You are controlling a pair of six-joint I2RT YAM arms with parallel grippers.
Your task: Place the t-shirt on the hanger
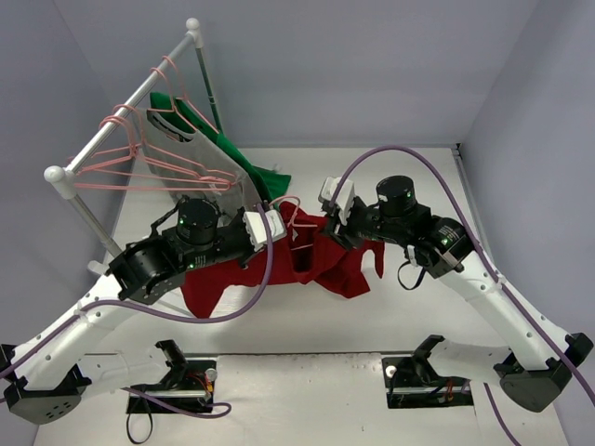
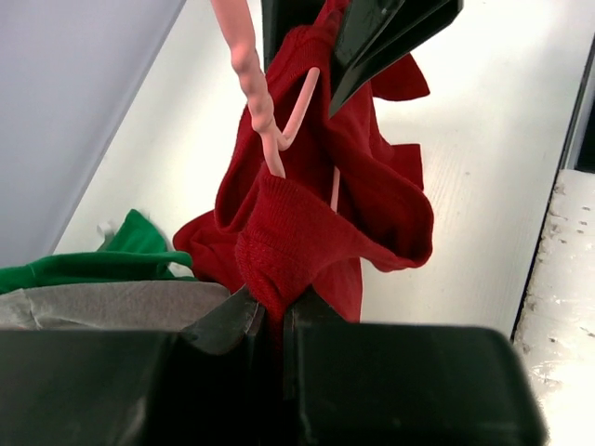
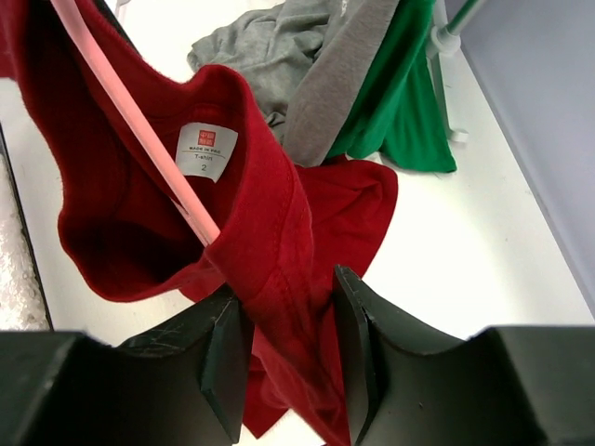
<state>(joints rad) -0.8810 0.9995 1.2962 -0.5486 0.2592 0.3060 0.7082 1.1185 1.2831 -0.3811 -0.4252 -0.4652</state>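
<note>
Between your two pincers: the collar held open, the hanger wire through the neck hole.

Just ahead of your left pincer (image 2: 274,311), whose jaws are pressed together on a fold of the t-shirt (image 2: 316,232) collar, the hanger (image 2: 253,84) comes up out of the neck opening, its twisted stem nearly upright against the ribbing. Your right pincer (image 3: 293,307) faces it from the opposite side. Its jaws are clamped on the other collar edge, with cloth filling the gap. From just above that pincer's left jaw, the pink wire slants up and away to the left, past the size label (image 3: 206,150). The rest of the shirt hangs below both pincers onto the table (image 1: 279,330). I judge the next move turns on that slant: you'd draw the shoulders down along the wire, and both pincers sit about equally close to it.
</note>
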